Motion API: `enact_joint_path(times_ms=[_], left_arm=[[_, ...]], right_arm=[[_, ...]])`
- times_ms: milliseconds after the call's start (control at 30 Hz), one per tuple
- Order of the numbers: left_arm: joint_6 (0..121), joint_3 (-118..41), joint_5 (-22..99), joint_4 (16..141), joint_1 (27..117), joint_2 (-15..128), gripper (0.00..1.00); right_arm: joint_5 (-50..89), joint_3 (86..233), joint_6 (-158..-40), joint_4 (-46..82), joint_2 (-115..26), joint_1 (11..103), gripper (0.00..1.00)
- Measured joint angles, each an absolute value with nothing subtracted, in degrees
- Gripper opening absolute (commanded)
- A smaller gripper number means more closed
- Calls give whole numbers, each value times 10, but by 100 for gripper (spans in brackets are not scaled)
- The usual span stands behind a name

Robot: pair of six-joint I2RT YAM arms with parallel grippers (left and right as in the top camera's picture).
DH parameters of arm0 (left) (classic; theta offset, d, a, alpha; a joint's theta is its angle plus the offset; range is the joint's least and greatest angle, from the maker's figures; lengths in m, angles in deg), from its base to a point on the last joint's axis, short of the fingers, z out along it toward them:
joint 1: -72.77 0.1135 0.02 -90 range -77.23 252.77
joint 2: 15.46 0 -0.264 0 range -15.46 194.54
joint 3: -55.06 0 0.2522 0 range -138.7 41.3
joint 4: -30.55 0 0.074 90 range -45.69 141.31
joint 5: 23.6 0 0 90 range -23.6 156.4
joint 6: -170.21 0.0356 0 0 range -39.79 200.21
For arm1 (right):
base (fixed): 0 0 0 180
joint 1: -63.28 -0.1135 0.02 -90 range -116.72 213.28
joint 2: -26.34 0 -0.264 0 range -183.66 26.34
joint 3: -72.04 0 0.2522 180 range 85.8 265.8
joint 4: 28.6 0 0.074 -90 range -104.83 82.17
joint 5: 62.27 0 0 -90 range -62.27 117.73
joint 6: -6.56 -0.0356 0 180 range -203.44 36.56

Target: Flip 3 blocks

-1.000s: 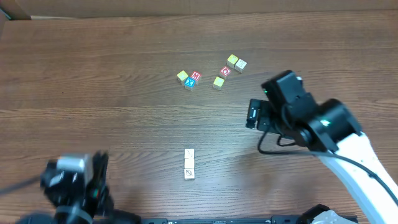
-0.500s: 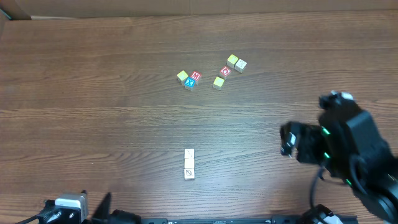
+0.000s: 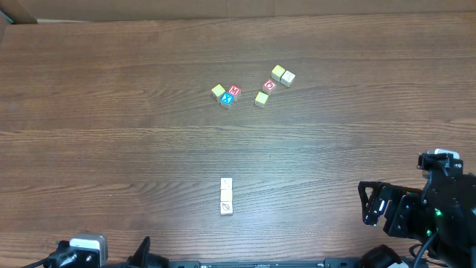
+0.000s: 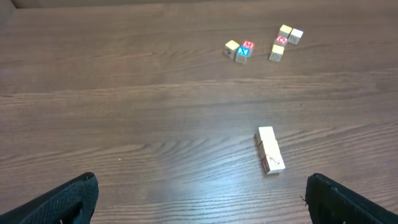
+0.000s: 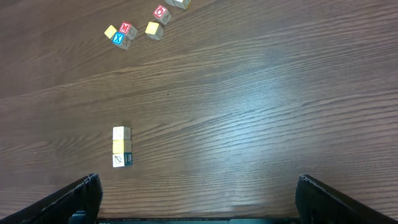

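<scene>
Near the front of the table [image 3: 111, 149] I counted three blocks [image 3: 226, 196], touching in one straight row, pale cream, the end one diagonally marked. Seven other cubes [image 3: 261, 98] lay well apart. Left gripper [image 4: 202, 186] and right gripper [image 5: 199, 183] both gaped, holding nothing.

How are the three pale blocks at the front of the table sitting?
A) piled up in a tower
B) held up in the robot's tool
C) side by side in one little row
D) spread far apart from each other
C: the three blocks lie touching end to end in one short straight row, flat on the table, with nothing holding them.
</scene>
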State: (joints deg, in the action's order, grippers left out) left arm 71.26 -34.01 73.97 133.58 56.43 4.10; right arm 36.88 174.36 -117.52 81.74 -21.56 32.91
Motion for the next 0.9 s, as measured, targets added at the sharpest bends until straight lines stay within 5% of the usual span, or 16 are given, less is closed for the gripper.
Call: enact_joint_path(times_ms=[900], left_arm=[[713, -340, 740, 1340, 564, 41, 100]], right_arm=[[354, 1744, -1178, 818, -216, 329, 100]])
